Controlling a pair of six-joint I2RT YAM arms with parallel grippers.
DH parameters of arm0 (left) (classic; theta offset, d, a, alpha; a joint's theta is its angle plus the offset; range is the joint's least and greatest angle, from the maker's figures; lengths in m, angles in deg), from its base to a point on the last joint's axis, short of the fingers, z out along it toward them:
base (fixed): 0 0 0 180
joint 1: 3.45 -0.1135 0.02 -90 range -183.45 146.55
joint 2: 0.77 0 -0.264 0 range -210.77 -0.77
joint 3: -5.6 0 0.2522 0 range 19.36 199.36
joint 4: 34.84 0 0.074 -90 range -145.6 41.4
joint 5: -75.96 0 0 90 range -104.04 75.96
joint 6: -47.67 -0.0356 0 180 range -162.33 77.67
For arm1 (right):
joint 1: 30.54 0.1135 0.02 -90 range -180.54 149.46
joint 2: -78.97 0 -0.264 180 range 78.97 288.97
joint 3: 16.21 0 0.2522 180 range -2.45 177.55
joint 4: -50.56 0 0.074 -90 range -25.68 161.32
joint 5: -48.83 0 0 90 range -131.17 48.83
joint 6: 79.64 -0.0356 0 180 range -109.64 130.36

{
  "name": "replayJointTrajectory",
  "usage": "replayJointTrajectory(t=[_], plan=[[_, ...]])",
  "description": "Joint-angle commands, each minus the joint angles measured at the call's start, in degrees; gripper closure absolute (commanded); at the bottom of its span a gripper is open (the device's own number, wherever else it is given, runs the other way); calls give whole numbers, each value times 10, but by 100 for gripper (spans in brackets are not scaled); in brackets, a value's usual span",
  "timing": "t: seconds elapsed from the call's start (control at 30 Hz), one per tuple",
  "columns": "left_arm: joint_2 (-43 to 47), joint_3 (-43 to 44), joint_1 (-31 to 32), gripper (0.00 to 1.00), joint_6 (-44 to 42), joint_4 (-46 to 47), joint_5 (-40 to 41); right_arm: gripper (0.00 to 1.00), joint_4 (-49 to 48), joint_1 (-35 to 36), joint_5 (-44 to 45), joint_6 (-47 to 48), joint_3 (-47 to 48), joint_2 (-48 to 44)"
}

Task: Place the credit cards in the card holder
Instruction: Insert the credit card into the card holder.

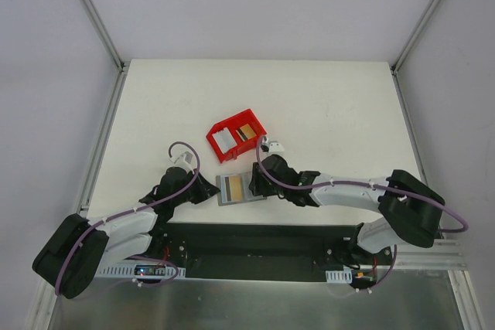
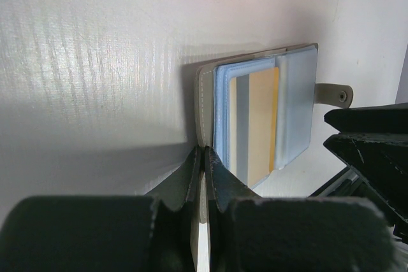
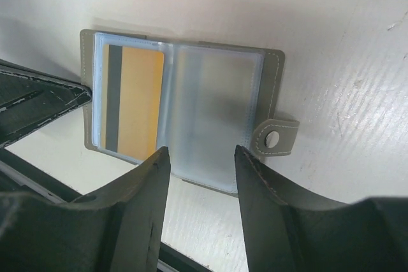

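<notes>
The grey card holder (image 1: 234, 188) lies open near the table's front edge. A gold credit card (image 3: 137, 100) with a dark stripe sits inside its left clear sleeve, also seen in the left wrist view (image 2: 261, 125). My left gripper (image 2: 204, 154) is shut on the holder's (image 2: 204, 93) left cover edge. My right gripper (image 3: 201, 151) is open just above the near edge of the holder's (image 3: 217, 93) empty right sleeve, holding nothing. In the red bin (image 1: 256, 121) lie a white card (image 1: 223, 141) and a gold card (image 1: 247, 130).
The holder's snap strap (image 3: 275, 138) sticks out on its right side. A small white part of my right wrist shows just right of the bin. The black mounting rail (image 1: 255, 241) runs along the table's front edge, close in front of the holder.
</notes>
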Motion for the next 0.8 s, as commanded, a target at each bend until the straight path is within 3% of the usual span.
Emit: replayJointTrajectory(t=[0.0, 0.37, 0.77], plan=[[2, -9, -2, 100, -12, -12, -3, 52, 12, -3, 15, -9, 6, 4], [1, -8, -2, 100, -13, -11, -2, 54, 15, -4, -19, -11, 30, 43], [-7, -8, -2, 100, -13, -7, -2, 88, 3, -3, -16, 11, 39, 3]])
